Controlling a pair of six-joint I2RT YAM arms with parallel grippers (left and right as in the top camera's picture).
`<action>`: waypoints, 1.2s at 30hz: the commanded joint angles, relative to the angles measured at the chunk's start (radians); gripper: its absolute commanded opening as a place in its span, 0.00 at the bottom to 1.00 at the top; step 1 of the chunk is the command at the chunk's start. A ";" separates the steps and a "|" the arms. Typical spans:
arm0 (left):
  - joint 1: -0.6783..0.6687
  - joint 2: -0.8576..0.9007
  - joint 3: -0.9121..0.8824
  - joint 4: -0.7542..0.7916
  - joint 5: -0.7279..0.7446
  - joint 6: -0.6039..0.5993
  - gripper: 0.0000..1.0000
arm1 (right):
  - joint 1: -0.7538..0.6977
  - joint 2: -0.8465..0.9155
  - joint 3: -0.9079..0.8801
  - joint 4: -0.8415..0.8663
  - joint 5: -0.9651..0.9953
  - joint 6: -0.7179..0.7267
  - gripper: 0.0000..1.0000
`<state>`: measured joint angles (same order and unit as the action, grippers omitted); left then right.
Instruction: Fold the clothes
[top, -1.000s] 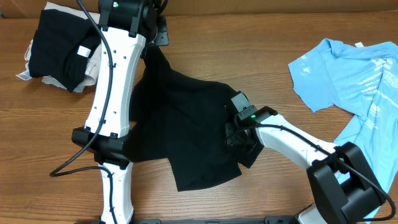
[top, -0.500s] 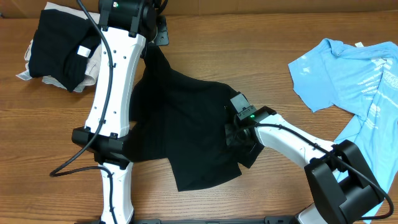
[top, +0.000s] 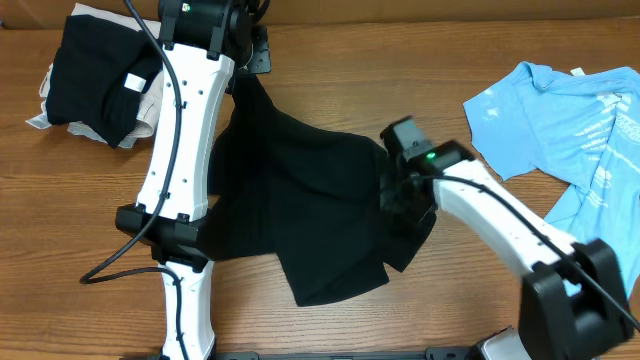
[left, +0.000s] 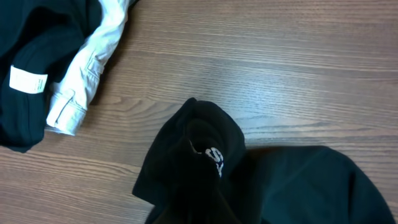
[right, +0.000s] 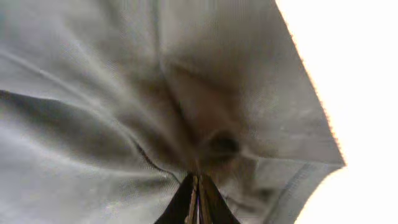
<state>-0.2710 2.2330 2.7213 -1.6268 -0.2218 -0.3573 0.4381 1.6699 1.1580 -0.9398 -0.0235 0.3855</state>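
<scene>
The black T-shirt (top: 290, 190) lies loosely spread over the middle of the table. My left gripper (top: 246, 72) is at the far edge, shut on the shirt's upper corner, which rises in a bunch towards it. In the left wrist view that bunch (left: 205, 162) shows small white lettering and hides the jaws. My right gripper (top: 403, 197) is shut on the shirt's right side and holds the cloth pulled up into a ridge. In the right wrist view the fingertips (right: 198, 198) are pressed together on a pinched fold of fabric (right: 155, 93).
A folded pile, a black garment (top: 95, 70) with a white label on top of a white one (left: 87, 68), sits at the far left corner. A light blue T-shirt (top: 565, 115) with white print lies spread at the right edge. Bare wood (top: 90, 200) lies left of the left arm.
My right gripper has closed on the shirt's right side and moved up and to the right, drawing the cloth with it. The left arm has not moved.
</scene>
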 joint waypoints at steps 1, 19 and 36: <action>0.004 0.004 0.002 0.003 -0.026 0.044 0.04 | -0.002 -0.071 0.089 -0.038 -0.013 -0.024 0.04; 0.064 -0.181 0.191 0.029 -0.055 0.074 0.04 | -0.213 -0.202 0.620 -0.368 -0.022 -0.124 0.04; 0.094 -0.661 0.201 0.142 -0.103 0.074 0.04 | -0.603 -0.215 1.280 -0.643 -0.170 -0.260 0.04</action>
<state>-0.1818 1.6234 2.9131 -1.4895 -0.2886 -0.3027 -0.1318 1.4853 2.3394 -1.5547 -0.1692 0.1616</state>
